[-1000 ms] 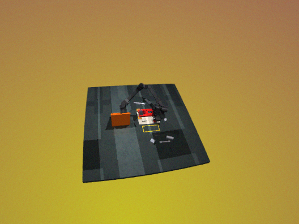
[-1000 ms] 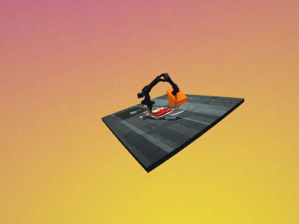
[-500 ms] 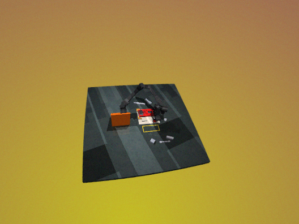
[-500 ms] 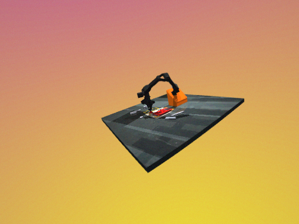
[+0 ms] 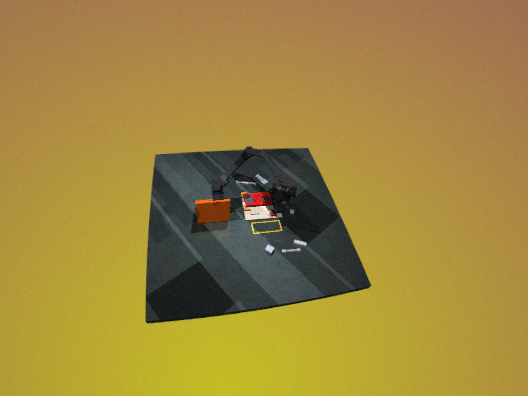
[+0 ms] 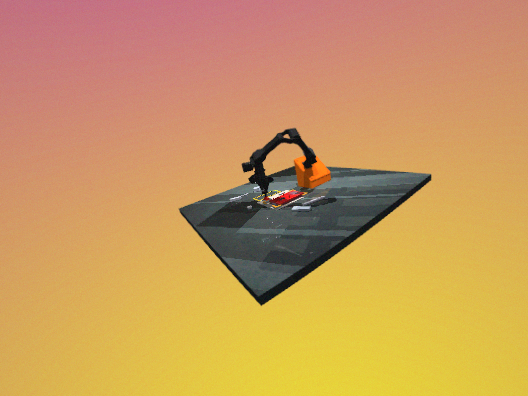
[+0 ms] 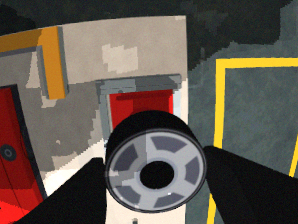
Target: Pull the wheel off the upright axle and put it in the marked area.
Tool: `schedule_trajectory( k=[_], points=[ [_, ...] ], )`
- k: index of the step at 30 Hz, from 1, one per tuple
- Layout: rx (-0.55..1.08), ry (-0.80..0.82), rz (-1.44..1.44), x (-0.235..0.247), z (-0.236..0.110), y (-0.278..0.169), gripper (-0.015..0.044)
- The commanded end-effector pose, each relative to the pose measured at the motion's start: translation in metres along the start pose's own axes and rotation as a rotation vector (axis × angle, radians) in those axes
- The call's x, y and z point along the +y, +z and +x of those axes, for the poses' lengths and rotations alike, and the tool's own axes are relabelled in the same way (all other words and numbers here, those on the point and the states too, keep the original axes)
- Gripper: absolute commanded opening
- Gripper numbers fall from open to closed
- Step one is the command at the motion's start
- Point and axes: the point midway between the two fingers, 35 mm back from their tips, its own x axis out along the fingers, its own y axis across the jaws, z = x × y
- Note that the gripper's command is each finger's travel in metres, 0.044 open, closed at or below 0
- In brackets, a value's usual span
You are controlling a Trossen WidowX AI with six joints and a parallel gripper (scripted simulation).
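Item: wheel [image 7: 154, 172], grey-spoked, black tyre. Sat between gripper [image 7: 154, 183] fingers, about half open, clamped on tyre sides; hub hole faced camera, over red-and-cream board [image 7: 120, 63].

Marked area [image 7: 221, 96]: yellow outline at 3 o'clock of wheel.

Axle: not discernible.

Risks, judged: tyre slipping from grip during sideways carry; release too early, wheel rolling past outline; fingers brushing wheel after opening.

Open tabletop [image 5: 210, 270] around yellow-marked area [image 5: 266, 226]
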Motion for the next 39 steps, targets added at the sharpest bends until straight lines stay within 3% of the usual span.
schedule_trajectory(
  k=[1,30,39],
  points=[
    [0.002,-0.004,-0.007,0.000,-0.002,0.000,0.0000],
    [0.003,-0.003,-0.005,0.000,-0.012,0.000,0.0000],
    [0.003,-0.004,-0.004,0.000,-0.045,-0.001,0.0000]
  ],
)
